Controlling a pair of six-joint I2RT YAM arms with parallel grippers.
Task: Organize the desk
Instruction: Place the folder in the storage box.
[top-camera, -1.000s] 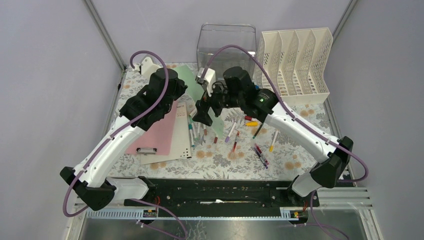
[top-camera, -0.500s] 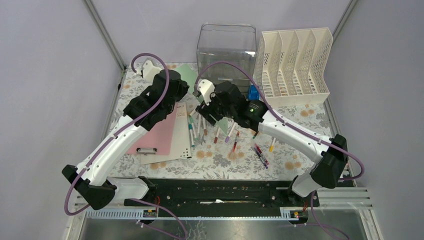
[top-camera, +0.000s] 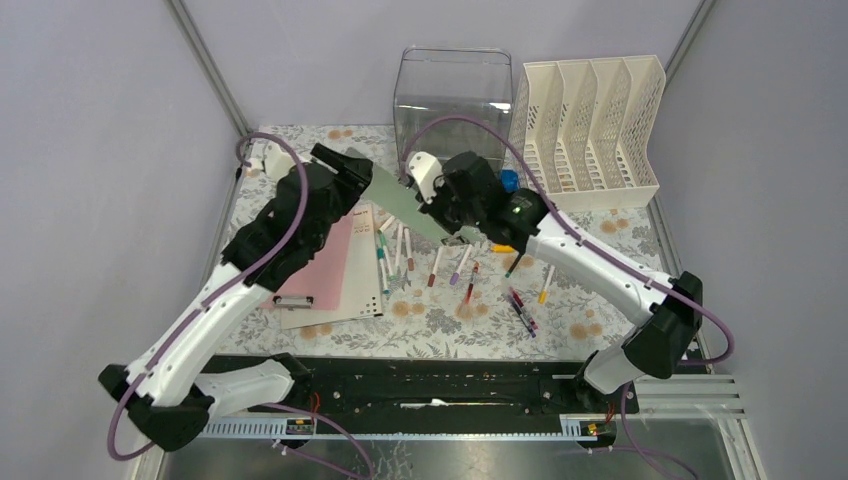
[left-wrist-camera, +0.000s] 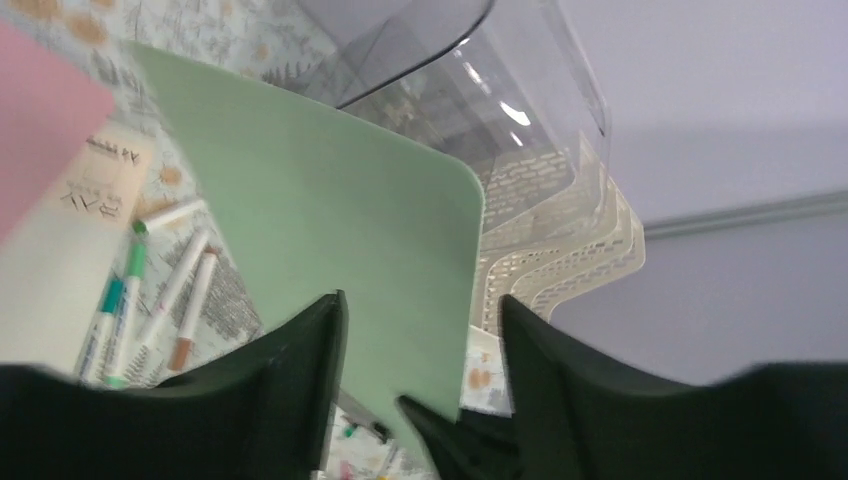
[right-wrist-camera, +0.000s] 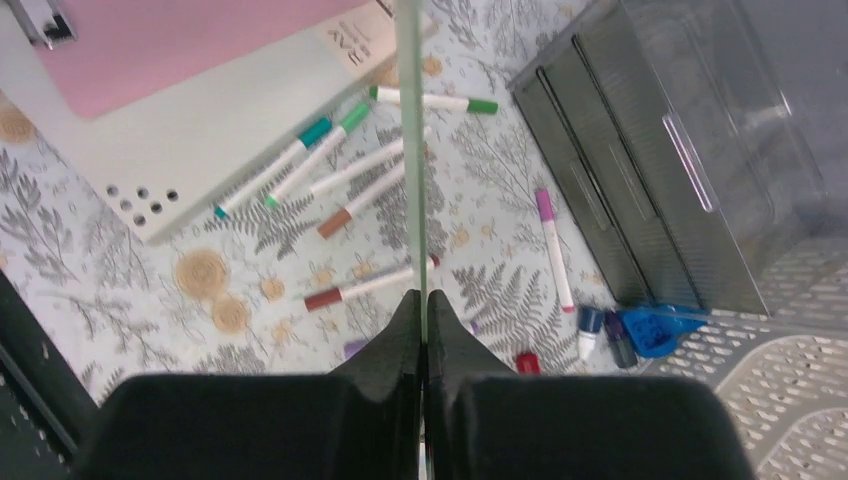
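The desk (top-camera: 440, 320) is covered with a fern-and-flower cloth. A thin green sheet (top-camera: 400, 195) hangs tilted above it between my two arms. My right gripper (top-camera: 452, 215) is shut on the sheet's lower right edge. In the right wrist view the sheet (right-wrist-camera: 410, 150) stands edge-on, pinched between the jaws of that gripper (right-wrist-camera: 422, 305). My left gripper (top-camera: 340, 170) is open at the sheet's upper left end. In the left wrist view the sheet (left-wrist-camera: 330, 230) lies beyond the spread fingertips of the left gripper (left-wrist-camera: 420, 305), which do not press on it.
Several markers (top-camera: 435, 265) lie scattered mid-desk. A pink clipboard (top-camera: 315, 260) lies on a paper pad (top-camera: 355, 295) at the left. A clear bin (top-camera: 455, 85) and a white file rack (top-camera: 590, 120) stand at the back. A small blue item (top-camera: 508, 182) lies before the rack.
The right gripper has closed on the green sheet. The left gripper has opened and let go of it, and the left arm has drawn back to the left.
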